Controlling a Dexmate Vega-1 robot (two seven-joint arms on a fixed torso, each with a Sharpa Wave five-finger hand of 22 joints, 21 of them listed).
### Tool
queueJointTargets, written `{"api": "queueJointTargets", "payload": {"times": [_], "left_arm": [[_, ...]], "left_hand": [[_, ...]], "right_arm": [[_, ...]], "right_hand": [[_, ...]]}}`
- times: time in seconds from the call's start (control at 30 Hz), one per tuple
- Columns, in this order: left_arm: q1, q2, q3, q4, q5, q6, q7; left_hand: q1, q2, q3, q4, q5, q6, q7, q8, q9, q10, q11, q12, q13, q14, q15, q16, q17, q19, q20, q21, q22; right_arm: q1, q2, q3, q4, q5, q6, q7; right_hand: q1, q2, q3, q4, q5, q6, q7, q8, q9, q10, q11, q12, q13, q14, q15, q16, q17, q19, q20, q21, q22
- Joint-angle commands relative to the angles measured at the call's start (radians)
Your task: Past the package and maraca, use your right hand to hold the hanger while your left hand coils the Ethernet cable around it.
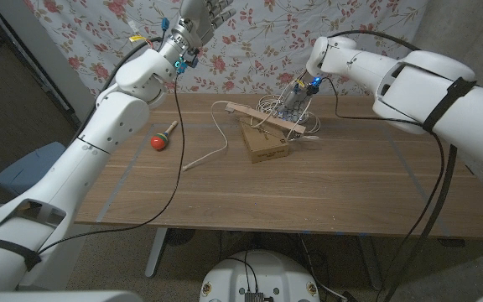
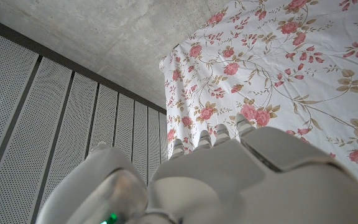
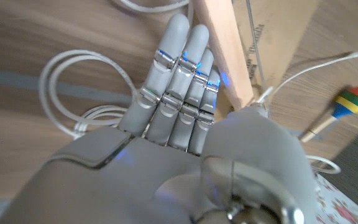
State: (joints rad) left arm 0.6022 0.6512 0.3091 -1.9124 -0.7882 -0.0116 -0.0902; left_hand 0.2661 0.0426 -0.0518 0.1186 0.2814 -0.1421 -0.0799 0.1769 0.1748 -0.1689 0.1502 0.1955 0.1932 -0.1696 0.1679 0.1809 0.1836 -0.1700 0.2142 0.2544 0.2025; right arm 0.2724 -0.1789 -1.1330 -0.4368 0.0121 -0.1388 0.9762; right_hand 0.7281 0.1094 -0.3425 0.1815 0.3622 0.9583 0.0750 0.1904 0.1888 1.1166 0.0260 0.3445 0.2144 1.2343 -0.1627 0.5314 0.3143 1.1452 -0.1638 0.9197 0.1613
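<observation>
The wooden hanger [image 1: 267, 119] lies slanted across the top of the cardboard package [image 1: 264, 144] at the table's middle. White Ethernet cable [image 1: 216, 134] trails from the hanger's left end toward the front, and loose coils [image 1: 273, 104] lie behind it. My right hand [image 1: 296, 96] reaches down at the hanger's right end. In the right wrist view its fingers [image 3: 179, 81] are straight and close together beside the hanger [image 3: 229, 50], above the cable loops [image 3: 73, 93]; whether the thumb clamps the wood is hidden. My left hand [image 1: 201, 15] is raised high against the curtain and holds nothing, its fingers [image 2: 216, 134] spread slightly.
The maraca [image 1: 163, 138], red-headed with a wooden handle, lies left of the package and also appears in the right wrist view [image 3: 350, 102]. The wooden table [image 1: 334, 193] runs bare toward the front and right. A floral curtain [image 1: 267, 42] hangs behind it.
</observation>
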Motion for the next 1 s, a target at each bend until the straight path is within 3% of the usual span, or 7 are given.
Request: {"api": "queueJointTargets", "payload": {"times": [0.03, 0.23, 0.5, 0.63, 0.87, 0.97, 1.0], "left_arm": [[-0.01, -0.003, 0.002, 0.021, -0.011, 0.001, -0.016], [-0.012, -0.001, 0.001, 0.017, -0.009, 0.003, -0.014], [-0.018, -0.004, 0.005, 0.02, -0.012, 0.006, -0.021], [-0.019, -0.005, 0.004, 0.021, -0.017, 0.003, -0.027], [-0.029, -0.013, 0.012, 0.03, -0.021, 0.004, -0.038], [-0.031, -0.015, 0.014, 0.03, -0.018, 0.004, -0.033], [-0.031, -0.017, 0.014, 0.03, -0.017, 0.003, -0.032]], "left_hand": [[-0.002, 0.008, -0.003, -0.001, 0.005, -0.01, 0.0, 0.002, 0.002, -0.077, 0.005, 0.001, 0.003, -0.109, -0.002, -0.001, 0.003, -0.102, 0.001, -0.003, 0.005], [-0.001, 0.009, -0.003, -0.002, 0.006, -0.011, 0.0, 0.003, 0.002, -0.074, 0.004, 0.003, 0.003, -0.108, -0.004, 0.002, 0.003, -0.105, 0.001, -0.005, 0.005], [0.001, 0.01, -0.004, -0.004, 0.007, -0.014, -0.001, 0.004, 0.002, -0.074, 0.005, 0.005, 0.003, -0.107, -0.003, 0.004, 0.003, -0.108, 0.001, -0.007, 0.006], [0.002, 0.01, -0.005, -0.005, 0.008, -0.013, -0.001, 0.005, 0.002, -0.069, 0.005, 0.008, 0.004, -0.102, -0.003, 0.007, 0.003, -0.11, 0.001, -0.008, 0.006], [0.002, 0.011, -0.006, -0.006, 0.008, -0.013, -0.003, 0.006, 0.002, -0.064, 0.005, 0.011, 0.004, -0.096, -0.004, 0.01, 0.003, -0.111, 0.001, -0.009, 0.006], [0.003, 0.012, -0.006, -0.006, 0.008, -0.013, -0.003, 0.007, 0.002, -0.064, 0.006, 0.011, 0.004, -0.096, -0.005, 0.01, 0.003, -0.111, 0.001, -0.009, 0.007], [0.003, 0.012, -0.006, -0.006, 0.009, -0.012, -0.003, 0.007, 0.002, -0.064, 0.006, 0.011, 0.004, -0.095, -0.005, 0.01, 0.003, -0.111, 0.001, -0.009, 0.007]], "right_arm": [[-0.088, -0.05, 0.328, 0.01, 0.407, 0.014, 0.059], [-0.14, -0.071, 0.494, 0.01, 0.53, -0.006, 0.018], [-0.214, -0.076, 0.721, 0.01, 0.58, 0.02, -0.076], [-0.231, -0.1, 0.764, 0.01, 0.545, 0.075, -0.007], [-0.217, -0.139, 0.748, 0.087, 0.502, 0.298, 0.116], [-0.214, -0.178, 0.693, 0.06, 0.462, 0.383, 0.162], [-0.207, -0.189, 0.669, 0.05, 0.445, 0.386, 0.17]], "right_hand": [[-0.16, -0.085, -0.01, -0.018, 0.006, -0.265, 0.098, -0.018, 0.005, -0.18, 0.141, -0.036, 0.044, -0.048, -0.003, -0.056, 0.038, 0.003, 0.012, -0.076, 0.008], [-0.267, -0.107, 0.008, -0.026, 0.061, -0.476, 0.008, 0.006, 0.009, -0.517, 0.162, -0.132, 0.108, -0.525, 0.205, -0.23, 0.111, -0.374, 0.274, -0.33, 0.014], [-0.222, -0.002, 0.059, -0.066, 0.048, -0.178, -0.002, 0.071, 0.0, -0.351, 0.12, -0.07, 0.089, -0.453, 0.183, -0.204, 0.084, -0.593, 0.294, -0.464, 0.041], [-0.184, -0.002, 0.071, -0.101, 0.015, -0.143, -0.024, 0.041, 0.0, -0.387, 0.09, -0.068, 0.115, -0.601, 0.18, -0.214, 0.158, -0.802, 0.319, -0.522, 0.067], [-0.177, -0.012, 0.063, -0.121, -0.046, -0.577, -0.112, -0.02, 0.007, -0.86, 0.085, -0.162, 0.106, -1.05, 0.241, -0.34, 0.17, -1.082, 0.377, -0.611, 0.059], [-0.194, -0.019, 0.055, -0.115, -0.051, -0.677, -0.129, -0.019, 0.006, -0.928, 0.092, -0.161, 0.102, -1.101, 0.242, -0.339, 0.161, -1.07, 0.366, -0.611, 0.052], [-0.236, -0.014, 0.044, -0.092, -0.054, -0.697, -0.131, -0.001, 0.006, -0.909, 0.097, -0.138, 0.1, -1.033, 0.224, -0.301, 0.16, -0.938, 0.359, -0.555, 0.056]]}}
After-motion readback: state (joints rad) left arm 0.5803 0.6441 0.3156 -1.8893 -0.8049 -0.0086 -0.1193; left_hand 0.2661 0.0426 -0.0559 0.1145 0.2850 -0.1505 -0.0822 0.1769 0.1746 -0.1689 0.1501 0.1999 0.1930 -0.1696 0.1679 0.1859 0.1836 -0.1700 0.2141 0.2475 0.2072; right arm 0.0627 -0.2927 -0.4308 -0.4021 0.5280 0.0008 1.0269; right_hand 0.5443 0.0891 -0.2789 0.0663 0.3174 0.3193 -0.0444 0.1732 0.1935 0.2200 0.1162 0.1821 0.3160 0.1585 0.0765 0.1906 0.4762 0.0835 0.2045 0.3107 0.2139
